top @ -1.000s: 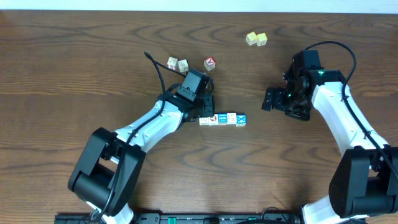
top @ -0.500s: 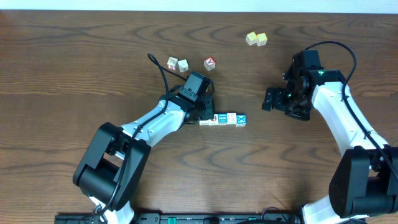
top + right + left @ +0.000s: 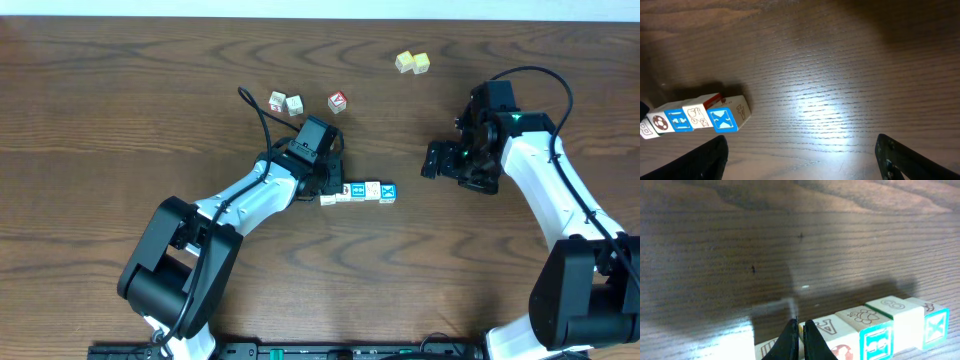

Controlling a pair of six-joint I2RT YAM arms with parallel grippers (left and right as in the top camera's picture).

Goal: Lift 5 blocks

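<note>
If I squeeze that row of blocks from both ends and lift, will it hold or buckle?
The row of blocks is separate cubes butted together, so it would probably buckle unless squeezed firmly. Their printed faces look smooth, perhaps slippery. Flat-sided, they should slide rather than roll if pushed.

Robotics lab bench — left arm (image 3: pixel 250 195), right arm (image 3: pixel 545 180), dark wood table (image 3: pixel 120 100)

The left arm (image 3: pixel 250 195) has swung shoulder and elbow rightward behind its end effector (image 3: pixel 801 337).
</note>
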